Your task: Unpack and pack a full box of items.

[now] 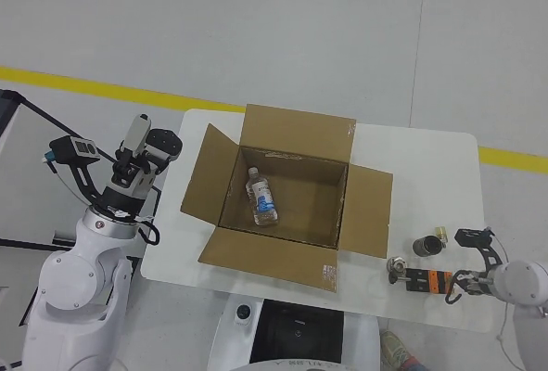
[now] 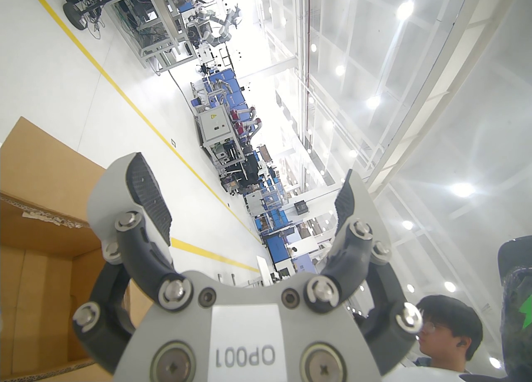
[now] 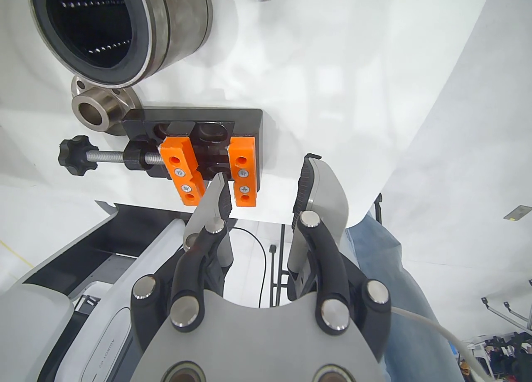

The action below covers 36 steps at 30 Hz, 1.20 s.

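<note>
Open box (image 1: 204,181): one bottle (image 1: 262,197) lying inside on its floor. L gripper (image 2: 249,209) just beside box, spread, empty. R gripper (image 3: 262,186) well apart from box, spread, empty, at orange-jawed vise (image 3: 208,159); metal cylinder (image 3: 120,9) near.

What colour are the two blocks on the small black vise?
Orange blocks, clearest in the right wrist view.

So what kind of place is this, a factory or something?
Probably a factory-style hall or robot test floor: a yellow floor line runs past rows of machine stations under high ceiling lamps, and a cardboard box sits open on a white table.
</note>
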Available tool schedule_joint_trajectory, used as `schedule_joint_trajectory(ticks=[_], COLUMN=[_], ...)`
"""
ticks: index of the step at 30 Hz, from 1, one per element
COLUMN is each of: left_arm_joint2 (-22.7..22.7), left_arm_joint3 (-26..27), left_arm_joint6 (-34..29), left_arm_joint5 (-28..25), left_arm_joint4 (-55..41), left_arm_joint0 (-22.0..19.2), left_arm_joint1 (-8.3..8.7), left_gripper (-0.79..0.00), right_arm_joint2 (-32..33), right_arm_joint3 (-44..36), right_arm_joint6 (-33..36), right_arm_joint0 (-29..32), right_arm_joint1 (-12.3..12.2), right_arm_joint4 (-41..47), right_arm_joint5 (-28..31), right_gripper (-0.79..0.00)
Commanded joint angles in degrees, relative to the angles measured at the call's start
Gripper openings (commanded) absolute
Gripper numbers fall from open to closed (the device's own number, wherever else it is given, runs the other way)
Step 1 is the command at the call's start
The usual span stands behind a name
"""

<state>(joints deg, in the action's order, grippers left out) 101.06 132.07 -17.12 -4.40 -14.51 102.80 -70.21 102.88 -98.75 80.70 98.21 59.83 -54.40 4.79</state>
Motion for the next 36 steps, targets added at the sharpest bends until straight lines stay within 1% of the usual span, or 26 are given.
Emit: schedule_joint_trajectory(ticks=[1, 7, 20, 22, 23, 24, 25, 26, 27, 36], left_arm_joint2=[0.0, 0.0, 0.0, 0.0, 0.0, 0.0, 0.0, 0.0, 0.0, 0.0], left_arm_joint3=[0.0, 0.0, 0.0, 0.0, 0.0, 0.0, 0.0, 0.0, 0.0, 0.0], left_arm_joint6=[0.0, 0.0, 0.0, 0.0, 0.0, 0.0, 0.0, 0.0, 0.0, 0.0], left_arm_joint5=[0.0, 0.0, 0.0, 0.0, 0.0, 0.0, 0.0, 0.0, 0.0, 0.0], left_arm_joint4=[0.0, 0.0, 0.0, 0.0, 0.0, 0.0, 0.0, 0.0, 0.0, 0.0], left_arm_joint0=[0.0, 0.0, 0.0, 0.0, 0.0, 0.0, 0.0, 0.0, 0.0, 0.0], left_arm_joint1=[0.0, 0.0, 0.0, 0.0, 0.0, 0.0, 0.0, 0.0, 0.0, 0.0], left_gripper=[0.0, 0.0, 0.0, 0.0, 0.0, 0.0, 0.0, 0.0, 0.0, 0.0], right_arm_joint2=[-0.6, -1.7, -4.2, -4.6, -4.8, -4.9, -5.0, -5.1, -5.1, -2.7], right_arm_joint3=[0.5, 1.4, 6.1, 6.9, 7.2, 7.5, 7.8, 8.0, 8.1, 5.1], right_arm_joint6=[-0.1, -0.7, -4.9, -5.5, -5.7, -5.9, -6.0, -6.2, -6.3, -5.2], right_arm_joint0=[-0.2, -0.2, -1.7, -2.1, -2.3, -2.5, -2.6, -2.7, -2.7, -1.2], right_arm_joint1=[0.0, -0.1, -0.3, -0.3, -0.3, -0.3, -0.4, -0.4, -0.4, -0.9], right_arm_joint4=[-0.1, -0.2, -0.7, -0.7, -0.6, -0.6, -0.6, -0.4, -0.2, 1.8], right_arm_joint5=[0.0, 0.0, 0.0, 0.2, 0.3, 0.3, 0.2, 0.3, 0.4, 1.2], right_gripper=[-0.486, -0.486, -0.508, -0.526, -0.551, -0.61, -0.64, -0.767, -0.785, -0.785])
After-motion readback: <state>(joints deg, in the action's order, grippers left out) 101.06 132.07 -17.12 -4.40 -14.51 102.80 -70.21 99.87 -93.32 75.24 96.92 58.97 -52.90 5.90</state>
